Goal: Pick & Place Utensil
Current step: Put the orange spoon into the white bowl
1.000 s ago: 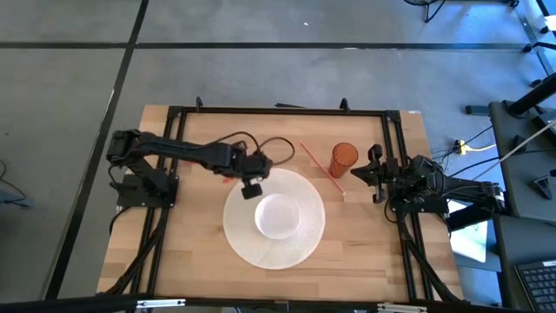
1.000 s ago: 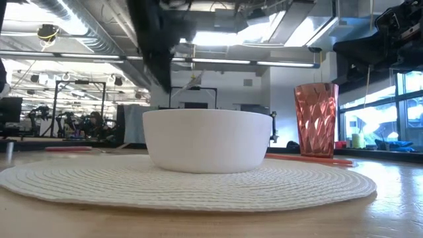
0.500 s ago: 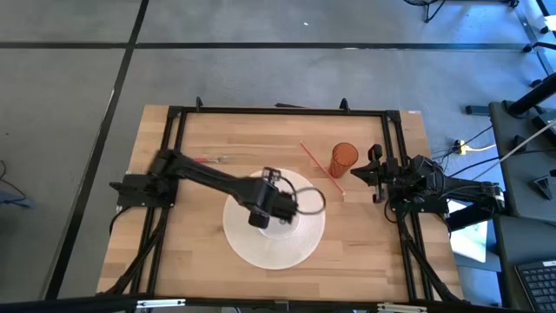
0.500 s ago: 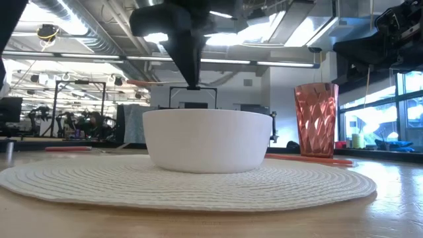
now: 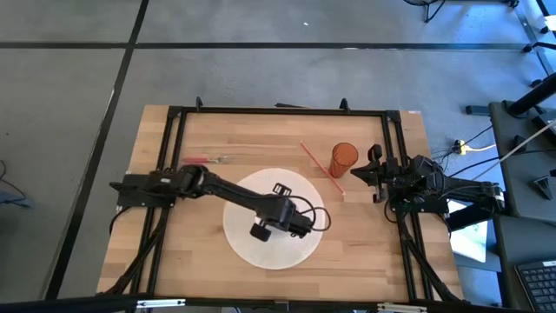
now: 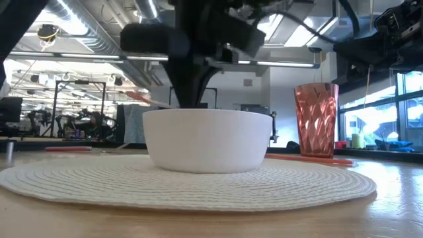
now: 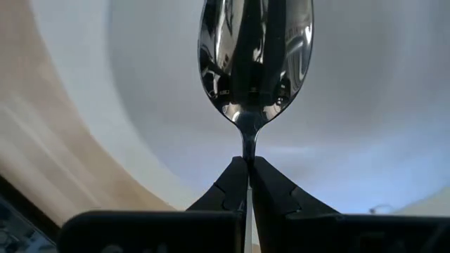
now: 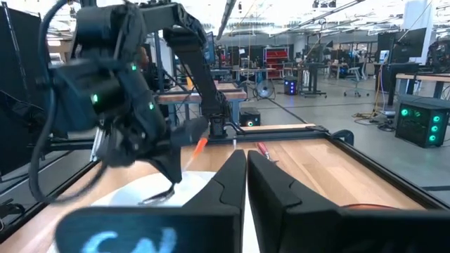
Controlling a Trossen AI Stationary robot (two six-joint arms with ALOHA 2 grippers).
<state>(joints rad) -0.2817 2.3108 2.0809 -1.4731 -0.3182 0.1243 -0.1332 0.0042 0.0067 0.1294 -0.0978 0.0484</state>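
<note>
My left gripper (image 7: 247,169) hangs over the white bowl (image 6: 207,140) in the middle of the round woven mat (image 5: 248,248), shut on a metal spoon (image 7: 254,63) with a red handle (image 8: 199,146). The spoon's head points down into the bowl; the high view hides the bowl under the arm (image 5: 276,222). Whether the spoon touches the bowl I cannot tell. My right gripper (image 8: 246,160) waits shut at the table's right edge (image 5: 375,174), touching nothing. My left gripper pinches the spoon's thin metal neck (image 7: 247,144), just behind its head, between the two fingertips. The fingers come from above, slanting down, and the spoon runs on along them. It is lifted, head lowest, with the red handle (image 6: 142,98) sticking up and back.
A red-orange faceted cup (image 5: 344,157) stands right of the mat, with a thin red stick (image 5: 321,170) lying beside it. Another red-handled utensil (image 5: 208,159) lies on the wood near the far left. The black frame rails (image 5: 174,156) border the table.
My left gripper has travelled from the mat's far-left rim toward the near edge and the right, over the bowl, and come down, carrying the spoon with it. The right arm has kept still.
</note>
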